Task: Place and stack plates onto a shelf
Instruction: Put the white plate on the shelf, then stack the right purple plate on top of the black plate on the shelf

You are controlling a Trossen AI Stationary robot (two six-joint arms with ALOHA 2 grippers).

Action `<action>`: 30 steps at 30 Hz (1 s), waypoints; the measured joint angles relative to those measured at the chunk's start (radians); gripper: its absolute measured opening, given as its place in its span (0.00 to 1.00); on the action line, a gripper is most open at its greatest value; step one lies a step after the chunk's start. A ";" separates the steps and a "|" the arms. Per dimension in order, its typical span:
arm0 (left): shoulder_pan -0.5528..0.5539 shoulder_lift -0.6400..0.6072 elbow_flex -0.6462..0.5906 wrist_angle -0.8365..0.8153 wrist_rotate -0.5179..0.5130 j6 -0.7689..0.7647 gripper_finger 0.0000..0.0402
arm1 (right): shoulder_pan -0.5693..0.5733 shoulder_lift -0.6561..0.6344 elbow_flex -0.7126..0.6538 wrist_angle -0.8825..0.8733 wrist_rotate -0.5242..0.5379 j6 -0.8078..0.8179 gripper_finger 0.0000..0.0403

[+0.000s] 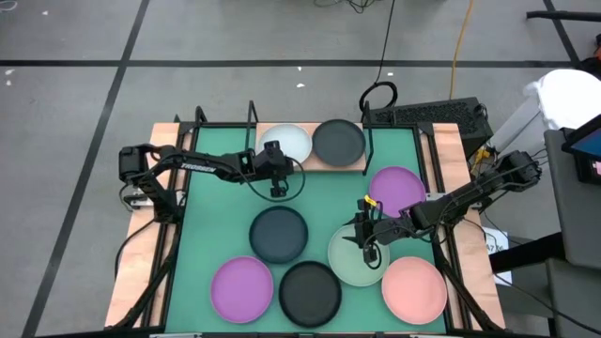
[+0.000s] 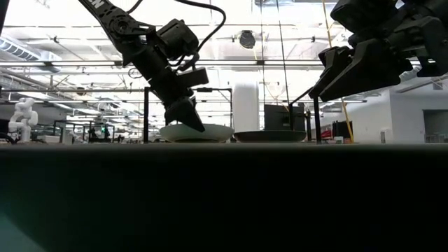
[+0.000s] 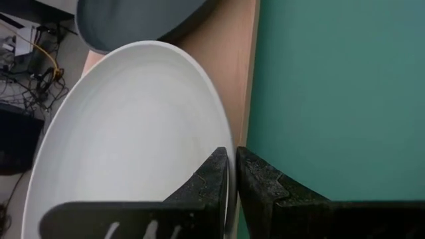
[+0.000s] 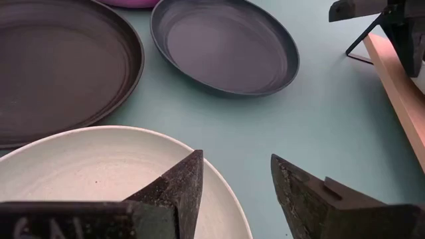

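The shelf [image 1: 317, 166] stands at the table's far edge, and a white plate [image 1: 293, 141] and a dark grey plate [image 1: 338, 141] lie side by side on its wooden board [image 3: 232, 60]. My left gripper [image 1: 274, 160] is shut on the white plate [image 3: 133, 139]. Near the right of the table, my right gripper [image 1: 369, 246] stands open over the pale mint plate [image 1: 352, 263]. One of its fingers [image 4: 176, 189] is above the mint plate's inside [image 4: 86, 172] and the other is beyond the rim. It does not touch the plate. My left gripper pinches the white plate's near-left rim [image 3: 230, 174], with one finger [image 3: 212, 179] inside the plate and the other outside it. The fingers come from the table's left, slanting down. In the low view the plate [image 2: 203, 131] sits about level at the height of the shelf board.
On the green mat lie a purple plate [image 1: 396, 186], a dark teal plate [image 1: 279, 233], a second purple plate [image 1: 242, 288], a black plate [image 1: 310, 293] and a salmon pink plate [image 1: 413, 288]. Black wire posts [image 1: 367, 150] rise at the shelf's ends.
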 joint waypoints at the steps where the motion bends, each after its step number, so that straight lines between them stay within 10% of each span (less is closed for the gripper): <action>1: 0.000 0.000 0.000 -0.001 -0.004 0.000 0.09 | 0.000 0.000 0.000 0.000 0.000 0.000 0.39; 30: -0.001 -0.004 -0.001 0.018 -0.010 -0.062 0.31 | 0.000 0.000 0.000 0.000 0.000 0.000 0.39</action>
